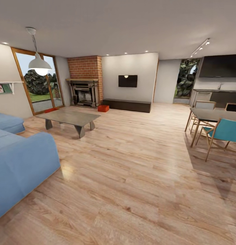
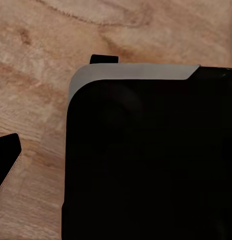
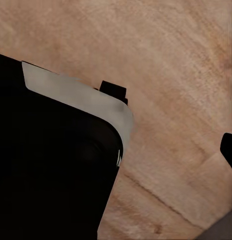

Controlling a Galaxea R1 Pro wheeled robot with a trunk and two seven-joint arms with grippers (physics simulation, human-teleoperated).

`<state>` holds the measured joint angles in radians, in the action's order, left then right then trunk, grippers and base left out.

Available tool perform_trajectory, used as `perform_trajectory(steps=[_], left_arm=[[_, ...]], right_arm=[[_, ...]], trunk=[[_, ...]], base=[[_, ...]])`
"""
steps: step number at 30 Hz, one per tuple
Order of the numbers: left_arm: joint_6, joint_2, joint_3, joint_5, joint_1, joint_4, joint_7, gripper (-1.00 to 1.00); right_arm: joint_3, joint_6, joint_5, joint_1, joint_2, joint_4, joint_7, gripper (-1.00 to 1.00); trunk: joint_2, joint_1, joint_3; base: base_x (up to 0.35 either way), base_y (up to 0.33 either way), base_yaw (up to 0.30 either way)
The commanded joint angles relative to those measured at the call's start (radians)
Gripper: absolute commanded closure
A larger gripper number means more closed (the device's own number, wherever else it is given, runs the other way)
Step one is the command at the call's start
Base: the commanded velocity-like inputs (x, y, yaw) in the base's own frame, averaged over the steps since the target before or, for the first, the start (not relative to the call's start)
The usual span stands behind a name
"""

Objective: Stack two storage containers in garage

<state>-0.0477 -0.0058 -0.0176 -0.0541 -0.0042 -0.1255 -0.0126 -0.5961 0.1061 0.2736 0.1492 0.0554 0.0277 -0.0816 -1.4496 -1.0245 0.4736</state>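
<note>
**Still in the living room, containers way across the floor**

Since the robot stands back by the sofa (image 1: 19,160), both containers are far off: one orange-red container (image 1: 103,108) sits on the wood floor (image 1: 138,177) at about 11 o'clock, near the fireplace (image 1: 84,92); a second bit of orange (image 1: 51,110) shows at 10 o'clock behind the coffee table (image 1: 68,118), probably the other one. Can't tell if either end effector is released or clenched, since the wrist views mostly catch dark robot body over planks. Risk as I see it: clipping the coffee table or the sofa corner driving in, though the path runs over open floor to the right of them.
</note>
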Motion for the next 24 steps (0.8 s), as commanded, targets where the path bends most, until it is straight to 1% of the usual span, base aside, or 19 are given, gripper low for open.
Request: perform_trajectory(steps=[1,24], left_arm=[[-0.002,0.0,0.0,-0.006,0.0,0.0,-0.001,-1.0],[-0.002,0.001,0.001,-0.007,0.0,0.0,-0.001,-1.0]], right_arm=[[-0.007,0.006,0.011,0.001,0.0,0.003,-0.006,-1.0],[-0.007,0.006,0.011,0.001,0.0,0.003,-0.006,-1.0]], trunk=[[0.0,-0.001,0.001],[0.0,-0.001,0.001]], base=[[0.321,0.0,0.0],[0.321,0.0,0.0]])
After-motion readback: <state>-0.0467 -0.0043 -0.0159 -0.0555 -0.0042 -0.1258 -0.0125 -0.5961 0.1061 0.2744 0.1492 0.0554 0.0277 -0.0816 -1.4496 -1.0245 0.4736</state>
